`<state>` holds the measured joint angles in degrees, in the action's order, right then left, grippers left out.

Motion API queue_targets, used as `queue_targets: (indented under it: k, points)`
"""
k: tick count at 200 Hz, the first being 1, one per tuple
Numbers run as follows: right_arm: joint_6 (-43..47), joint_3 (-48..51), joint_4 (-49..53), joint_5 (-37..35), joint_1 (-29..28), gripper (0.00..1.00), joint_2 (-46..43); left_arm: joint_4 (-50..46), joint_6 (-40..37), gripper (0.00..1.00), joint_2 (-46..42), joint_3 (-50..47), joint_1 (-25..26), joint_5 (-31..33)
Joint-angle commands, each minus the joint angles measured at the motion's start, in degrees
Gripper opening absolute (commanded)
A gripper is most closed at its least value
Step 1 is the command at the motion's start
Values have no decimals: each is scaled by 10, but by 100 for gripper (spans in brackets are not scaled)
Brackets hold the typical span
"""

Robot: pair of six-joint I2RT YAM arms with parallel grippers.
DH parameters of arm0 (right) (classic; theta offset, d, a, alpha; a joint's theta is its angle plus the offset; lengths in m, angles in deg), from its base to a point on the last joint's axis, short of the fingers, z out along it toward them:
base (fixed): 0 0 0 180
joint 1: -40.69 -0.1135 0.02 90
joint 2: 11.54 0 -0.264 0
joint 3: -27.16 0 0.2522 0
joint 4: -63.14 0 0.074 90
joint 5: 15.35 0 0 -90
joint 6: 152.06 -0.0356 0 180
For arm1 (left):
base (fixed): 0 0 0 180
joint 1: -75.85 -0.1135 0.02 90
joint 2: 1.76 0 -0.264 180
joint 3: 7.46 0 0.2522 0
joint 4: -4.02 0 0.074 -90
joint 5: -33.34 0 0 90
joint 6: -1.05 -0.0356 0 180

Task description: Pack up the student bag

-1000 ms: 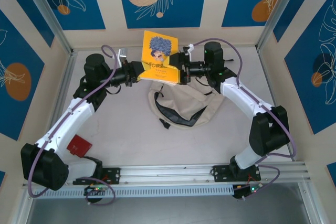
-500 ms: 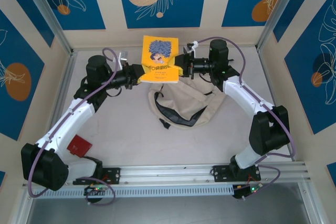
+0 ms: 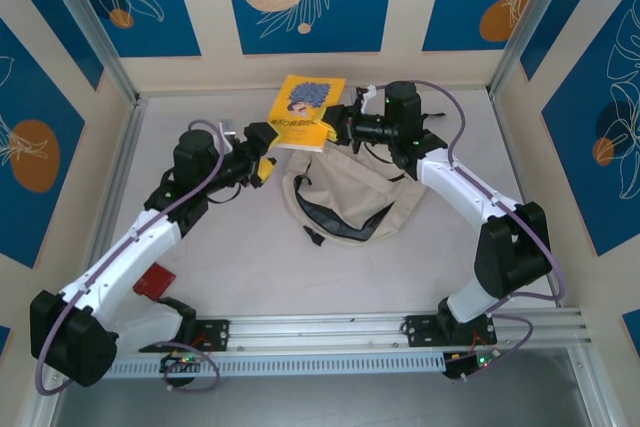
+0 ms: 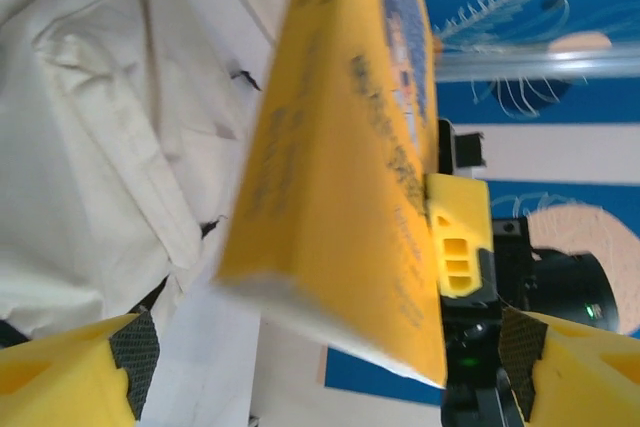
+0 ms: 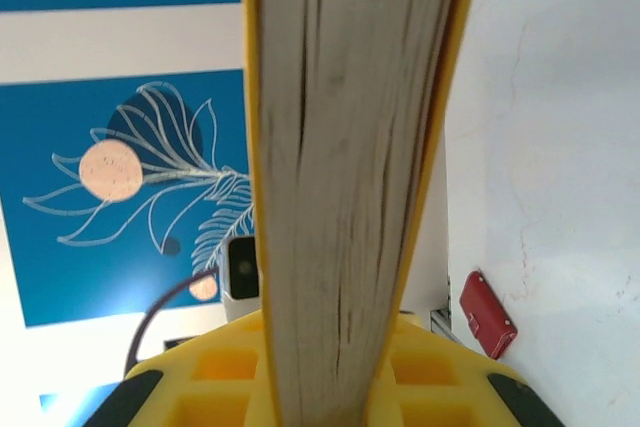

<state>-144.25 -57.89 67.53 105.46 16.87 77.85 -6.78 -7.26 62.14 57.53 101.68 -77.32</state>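
handover done: the left pincer (image 3: 266,142) has let go of the book (image 3: 308,112), jaws wide. the right pincer (image 3: 336,128) alone clamps it above the bag (image 3: 350,197), slumped mid-surface (image 3: 230,237), ready for loading.

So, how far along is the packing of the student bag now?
Done: the yellow book is lifted off the table, near the student bag. In hand: the right gripper is shut on the book; the left gripper stands open beside it, not gripping. Left: the book is not in the bag yet, and a red case lies by the left arm.
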Motion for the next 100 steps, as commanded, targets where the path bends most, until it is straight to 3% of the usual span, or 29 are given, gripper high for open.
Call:
queue_targets:
  k: [1, 26, 66, 100]
  points:
    - [-44, -1, -28, -36, -7, 3, -2, 63, 89, 90, -3, -39, 27, 89]
    - [-76, 13, -39, -42, -18, 3, 12, 144, 137, 90, 14, -70, 47, 132]
    - [-86, 27, -34, -51, -39, 3, 15, 183, 146, 89, 37, -72, 66, 176]
    - [-89, 37, -29, -60, -50, 3, 16, 190, 152, 77, 47, -74, 81, 195]
